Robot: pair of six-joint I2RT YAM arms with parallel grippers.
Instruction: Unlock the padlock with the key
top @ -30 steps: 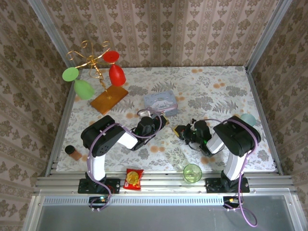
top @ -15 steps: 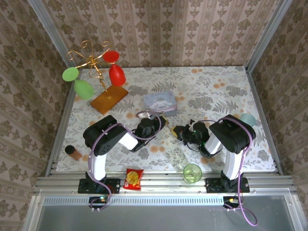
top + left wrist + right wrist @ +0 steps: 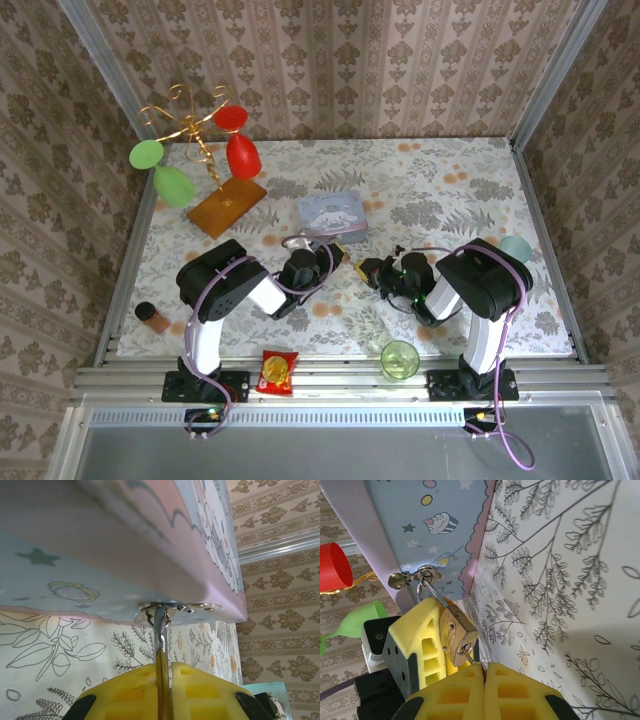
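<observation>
Two grippers are converging. The right gripper (image 3: 484, 672), clamped on the key (image 3: 468, 656), is edging left of its position a second ago, bringing the key tip to the padlock (image 3: 456, 634). The left gripper (image 3: 162, 680) is pinching the padlock body hanging from the tin (image 3: 420, 525). Insertion is likely starting.

Legible text, labels, brands, numbers: none. Snack packet (image 3: 278, 372), top view: printed front, too small to read. Pale blue tin (image 3: 427, 525), right wrist view: side decorated with stars, dots and a cupcake drawing. Padlock (image 3: 456, 632): any marking on the brass body is too blurred to tell.
</observation>
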